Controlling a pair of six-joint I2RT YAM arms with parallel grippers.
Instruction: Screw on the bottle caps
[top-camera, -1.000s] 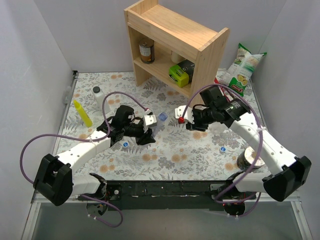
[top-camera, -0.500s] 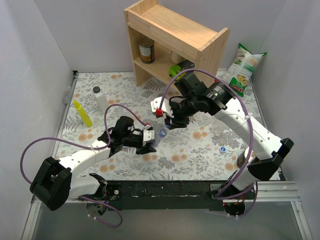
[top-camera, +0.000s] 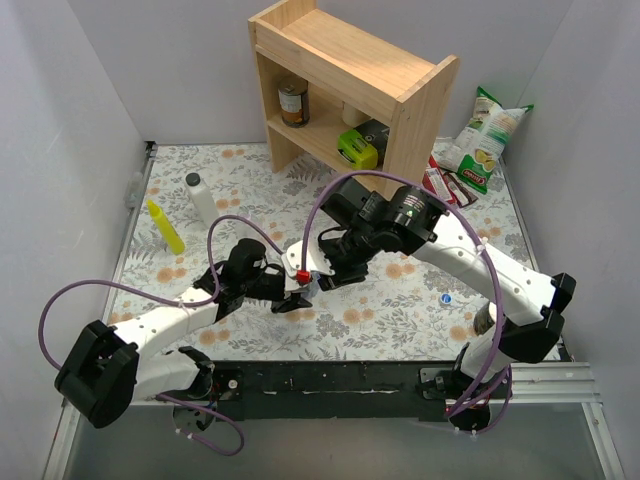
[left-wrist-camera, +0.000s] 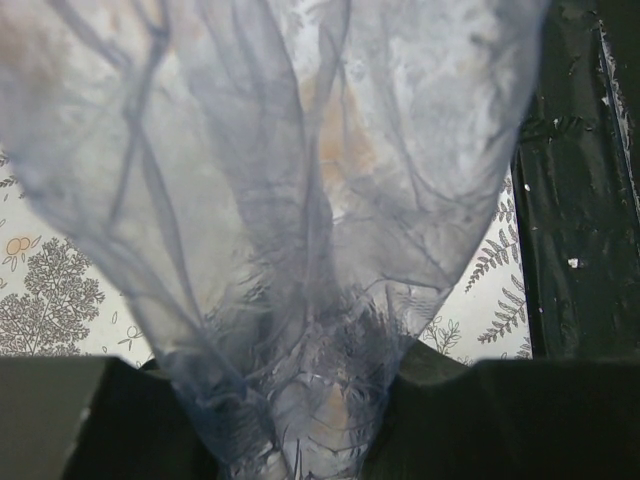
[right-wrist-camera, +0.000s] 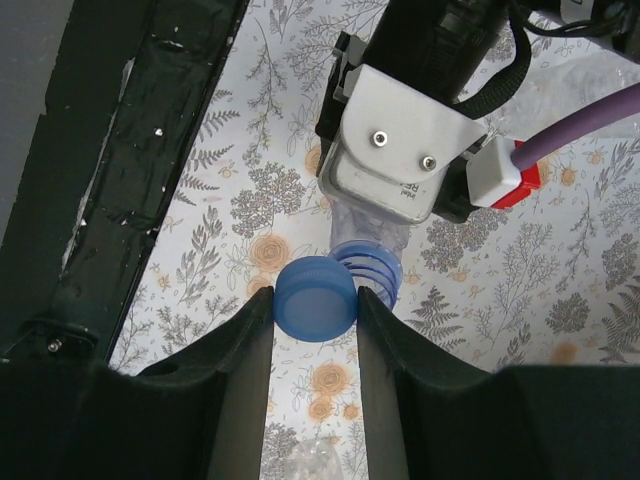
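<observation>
My left gripper (left-wrist-camera: 300, 425) is shut on the neck end of a crumpled, slightly bluish clear bottle (left-wrist-camera: 300, 200), which fills the left wrist view. In the right wrist view its blue threaded neck (right-wrist-camera: 372, 268) sticks out toward me below the left gripper. My right gripper (right-wrist-camera: 315, 312) is shut on a blue cap (right-wrist-camera: 315, 298), held just left of the neck and overlapping its rim. In the top view the two grippers (top-camera: 290, 297) (top-camera: 314, 281) meet at the table's middle, and the bottle is hidden between them. A second blue cap (top-camera: 445, 298) lies on the table at the right.
A white bottle with a dark cap (top-camera: 201, 197) and a yellow squeeze bottle (top-camera: 166, 226) stand at the left. A wooden shelf (top-camera: 400, 70) stands at the back, a snack bag (top-camera: 485, 135) right of it. A tin (top-camera: 490, 322) sits near the right arm's base.
My right arm has swung from the right side to the middle with the cap and reached the left gripper. My left gripper has moved nearer the front edge with the bottle.
</observation>
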